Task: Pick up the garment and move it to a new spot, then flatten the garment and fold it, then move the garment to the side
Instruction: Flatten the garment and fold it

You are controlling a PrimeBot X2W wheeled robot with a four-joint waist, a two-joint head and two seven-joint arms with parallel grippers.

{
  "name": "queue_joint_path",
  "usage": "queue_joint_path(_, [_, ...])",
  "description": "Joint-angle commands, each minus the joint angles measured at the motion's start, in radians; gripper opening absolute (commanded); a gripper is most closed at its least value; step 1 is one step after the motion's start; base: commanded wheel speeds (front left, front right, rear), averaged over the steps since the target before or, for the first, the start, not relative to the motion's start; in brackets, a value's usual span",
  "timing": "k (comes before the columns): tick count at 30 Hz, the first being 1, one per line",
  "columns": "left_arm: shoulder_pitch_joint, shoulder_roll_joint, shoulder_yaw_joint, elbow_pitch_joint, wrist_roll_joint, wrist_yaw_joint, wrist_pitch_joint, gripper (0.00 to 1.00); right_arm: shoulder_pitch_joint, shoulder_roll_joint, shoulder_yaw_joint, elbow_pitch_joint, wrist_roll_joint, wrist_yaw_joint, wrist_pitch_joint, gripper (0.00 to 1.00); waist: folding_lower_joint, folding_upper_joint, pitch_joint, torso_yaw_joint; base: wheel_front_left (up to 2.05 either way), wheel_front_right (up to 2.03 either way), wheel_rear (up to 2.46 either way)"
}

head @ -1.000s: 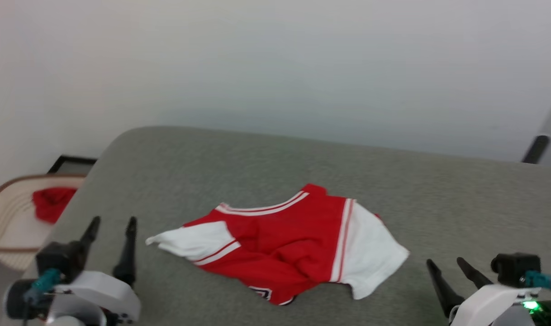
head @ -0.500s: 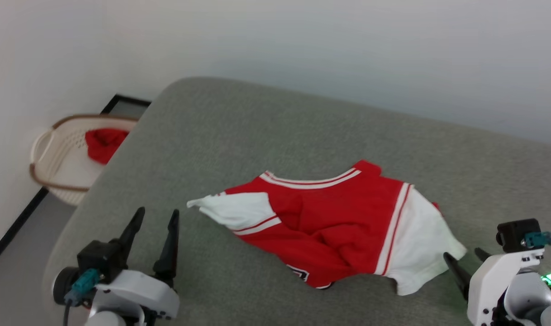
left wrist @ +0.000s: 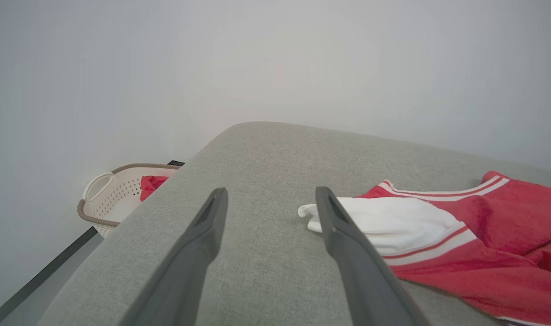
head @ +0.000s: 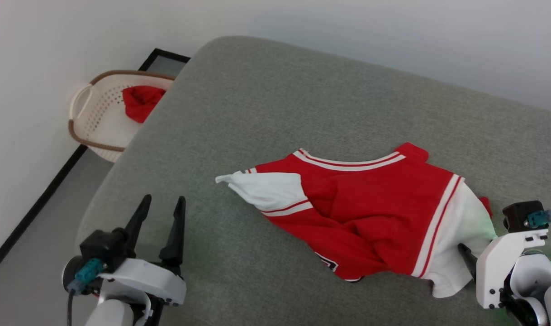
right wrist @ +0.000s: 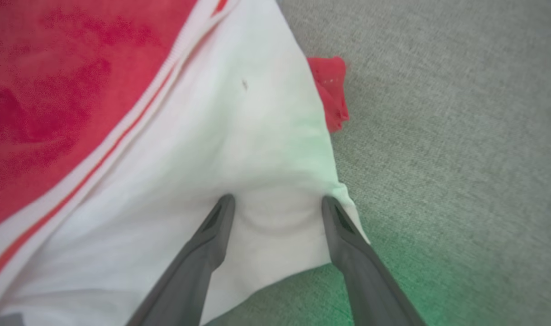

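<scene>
Crumpled red garment lies mid-frame on grey upholstery; right hand, spread wide, touches its white sleeve; left hand released, lower left.

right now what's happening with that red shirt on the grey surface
A two-armed robot is starting on the garment, a crumpled red jersey with white sleeves on the grey padded surface. The right gripper is open, fingertips down on one white sleeve, nothing pinched yet. The left gripper hovers open beside the other sleeve, not touching. A basket with a red cloth sits by the surface's far left corner.
</scene>
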Motion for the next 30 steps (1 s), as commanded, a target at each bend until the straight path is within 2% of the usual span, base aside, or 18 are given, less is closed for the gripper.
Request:
queue_joint_path(1, [-0.008,-0.013,0.018,0.007,0.010,-0.015,0.000,1.00,0.010,0.012,-0.003,0.054,-0.014,0.000,0.033,1.00,0.0000,-0.0001,0.015,0.021,0.00,0.00,0.00])
queue_joint_path(3, [-0.007,-0.024,0.034,0.012,0.019,-0.022,0.000,1.00,0.012,0.017,-0.019,0.092,-0.032,-0.001,0.065,1.00,0.0000,-0.0001,0.014,0.023,0.00,0.00,0.00])
queue_joint_path(4, [-0.005,-0.029,0.040,0.015,0.023,-0.025,0.000,1.00,0.013,0.018,-0.025,0.102,-0.042,-0.001,0.075,0.67,0.0000,-0.0001,0.013,0.024,0.00,0.00,0.00])
queue_joint_path(5, [-0.004,-0.035,0.050,0.017,0.025,-0.027,0.000,1.00,0.009,0.018,-0.031,0.107,-0.053,-0.001,0.082,0.00,0.0000,-0.0001,0.012,0.024,0.00,0.00,0.00])
queue_joint_path(17, [0.003,-0.057,0.110,0.044,0.060,-0.047,0.000,1.00,-0.045,-0.006,-0.089,0.060,-0.063,-0.001,0.114,0.00,0.0000,-0.0001,-0.022,-0.016,0.00,0.00,0.00])
queue_joint_path(21, [0.010,-0.048,0.118,0.045,0.068,-0.050,0.000,1.00,-0.042,-0.030,-0.106,0.019,-0.039,-0.001,0.127,0.00,0.0000,-0.0001,-0.048,-0.045,0.00,0.00,0.00])
queue_joint_path(30, [0.040,-0.021,0.115,0.044,0.058,-0.050,0.000,1.00,0.018,-0.128,-0.193,-0.037,-0.011,-0.001,0.154,0.00,0.0000,-0.0001,-0.114,-0.125,0.00,0.00,0.00])
